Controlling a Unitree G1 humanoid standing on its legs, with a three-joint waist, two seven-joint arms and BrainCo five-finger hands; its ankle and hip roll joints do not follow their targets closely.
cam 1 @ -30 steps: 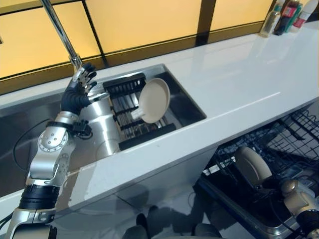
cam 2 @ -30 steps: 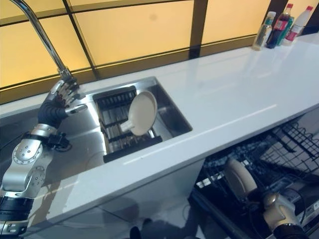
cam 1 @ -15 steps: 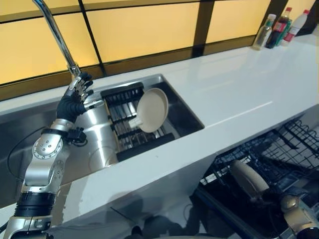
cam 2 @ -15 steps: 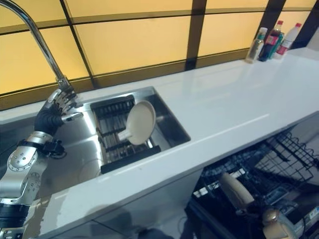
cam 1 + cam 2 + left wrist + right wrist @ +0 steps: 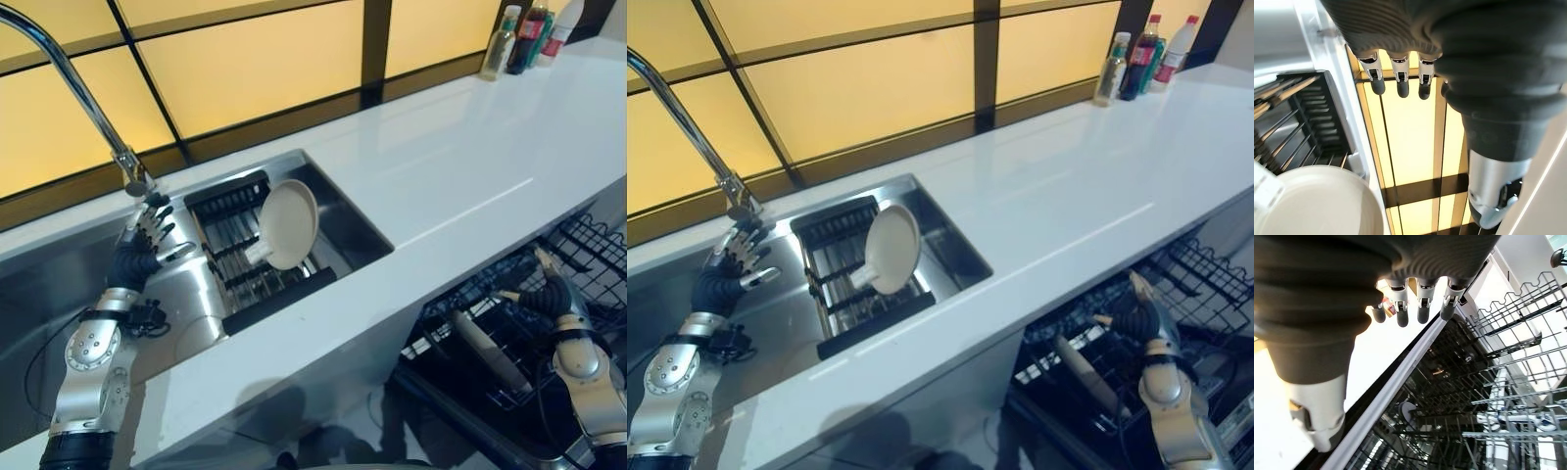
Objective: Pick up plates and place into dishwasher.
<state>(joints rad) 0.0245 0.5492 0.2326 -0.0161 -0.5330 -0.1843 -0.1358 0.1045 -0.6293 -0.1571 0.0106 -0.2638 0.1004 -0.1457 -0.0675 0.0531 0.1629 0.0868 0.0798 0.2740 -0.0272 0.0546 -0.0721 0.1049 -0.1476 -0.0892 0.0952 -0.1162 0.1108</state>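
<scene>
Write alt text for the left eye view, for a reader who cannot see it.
A cream plate stands on edge in a black drying rack inside a steel sink, with the robot's open left hand raised beside it under the tap. At lower right, the open right hand is over the dishwasher rack, where another plate stands.

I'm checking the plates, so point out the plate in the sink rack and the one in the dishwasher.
Plate in sink rack (image 5: 290, 223), left eye view, face centre.
Plate in dishwasher (image 5: 487, 349), left eye view, rim edge.
</scene>
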